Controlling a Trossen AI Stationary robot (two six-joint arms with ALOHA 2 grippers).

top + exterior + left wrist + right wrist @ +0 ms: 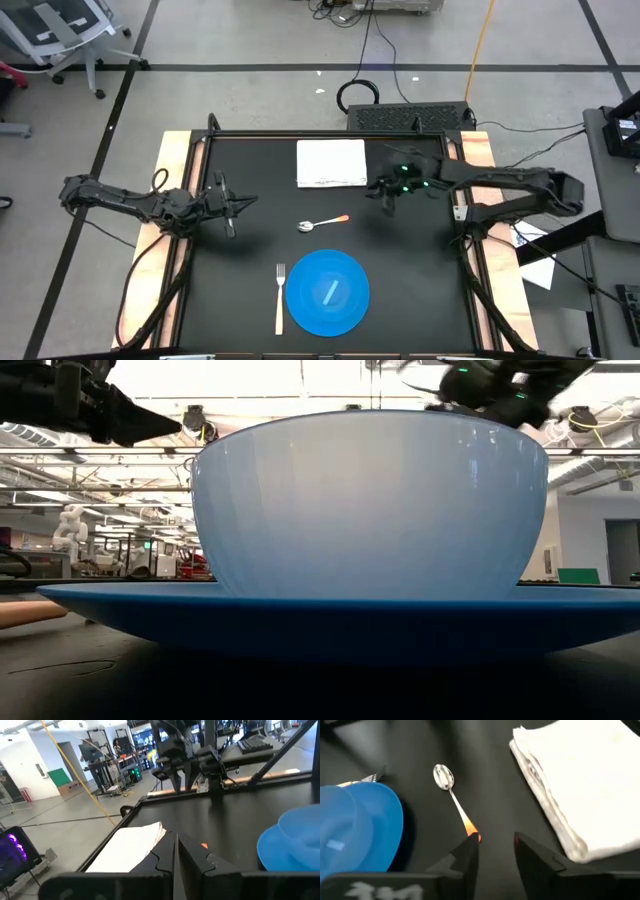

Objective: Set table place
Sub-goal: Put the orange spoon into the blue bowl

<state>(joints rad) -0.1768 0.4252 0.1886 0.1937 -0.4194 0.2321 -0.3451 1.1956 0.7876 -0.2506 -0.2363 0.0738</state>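
Observation:
A flat blue plate lies near the table's near edge. A translucent blue bowl stands on its middle. A pale-handled fork lies left of the plate. The orange-handled spoon lies beyond the plate, its handle toward the right. My left gripper hovers shut at the left of the spoon, pointing right. My right gripper is open above the table, just right of the spoon's orange handle end, and touches nothing.
A white folded stack of napkins lies at the table's far middle, beyond the spoon. Pale wooden strips run along the table's left and right sides. Bare black top lies right of the plate.

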